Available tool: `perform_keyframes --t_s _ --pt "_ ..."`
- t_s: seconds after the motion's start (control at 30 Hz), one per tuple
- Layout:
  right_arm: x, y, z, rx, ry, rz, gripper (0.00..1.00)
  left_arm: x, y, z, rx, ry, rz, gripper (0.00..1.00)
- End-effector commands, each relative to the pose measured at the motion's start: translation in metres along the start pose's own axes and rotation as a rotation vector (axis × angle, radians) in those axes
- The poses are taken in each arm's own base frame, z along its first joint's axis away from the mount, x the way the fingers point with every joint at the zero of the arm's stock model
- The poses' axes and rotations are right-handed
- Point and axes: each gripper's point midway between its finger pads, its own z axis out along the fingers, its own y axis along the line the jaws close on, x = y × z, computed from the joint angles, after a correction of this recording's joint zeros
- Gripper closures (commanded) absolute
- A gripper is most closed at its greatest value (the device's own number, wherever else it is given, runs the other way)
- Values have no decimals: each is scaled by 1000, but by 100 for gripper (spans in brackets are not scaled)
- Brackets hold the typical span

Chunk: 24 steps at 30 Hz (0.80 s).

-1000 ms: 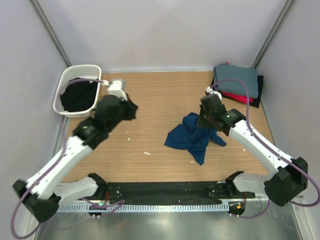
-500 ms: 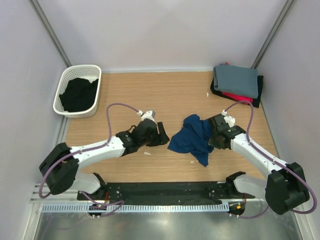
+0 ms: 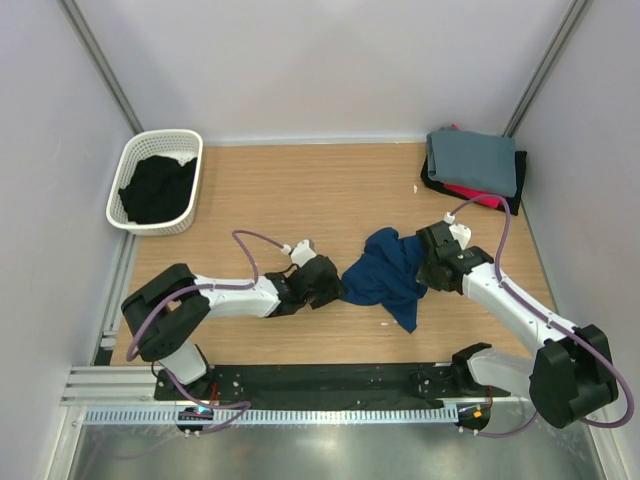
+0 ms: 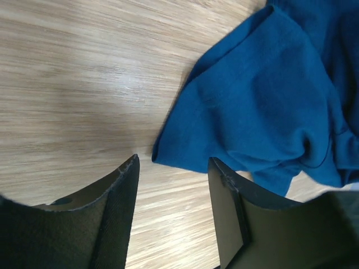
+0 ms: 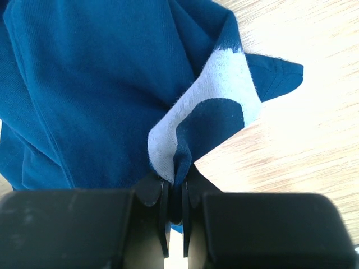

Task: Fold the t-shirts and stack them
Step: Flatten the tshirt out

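While the right gripper (image 5: 175, 185) is clamped on a fold of the navy tee (image 3: 385, 275), with pale print showing at the pinch, my left gripper (image 4: 173, 168) is low over the table (image 3: 330, 190). Its jaws are apart around the tee's nearest hem corner and are gripping nothing. The tee lies crumpled mid-table between the two arms. To make this pick well, I judge I should ease forward until that corner is well between the fingers. I'd then close on one layer rather than a wad, and only after that draw both grippers apart so the cloth spreads flat. Closing too soon would catch bare wood. The wood-grain top looks smooth, so I expect the cloth to slide rather than snag; a few white specks lie near the tee. The stack (image 3: 472, 165), grey over red and black, is in the far right corner, well apart from the tee. A white basket (image 3: 150, 145) holding dark cloth (image 3: 158, 192) stands far left. Plain pale walls (image 3: 330, 60) close in three sides.
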Motion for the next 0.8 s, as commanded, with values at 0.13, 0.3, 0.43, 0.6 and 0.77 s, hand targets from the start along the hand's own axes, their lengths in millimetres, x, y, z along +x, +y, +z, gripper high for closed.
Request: perform_keyframes --t_s 0.13,0.3,0.43,0.6,0.77 --pt "-22 11 -4 -36 -67 24 99 1 6 12 -41 -29 -161 54" --pt "-24 12 -5 -40 -74 24 99 4 16 16 -71 -32 -198 53" --pt "-24 14 -4 -46 -66 23 99 8 23 24 -94 -33 -225 54" --pt "-24 15 -2 -48 -63 26 99 4 28 34 -102 -73 -259 94" --pt "-24 20 -2 -74 -51 11 99 -23 28 34 -100 -142 -207 100"
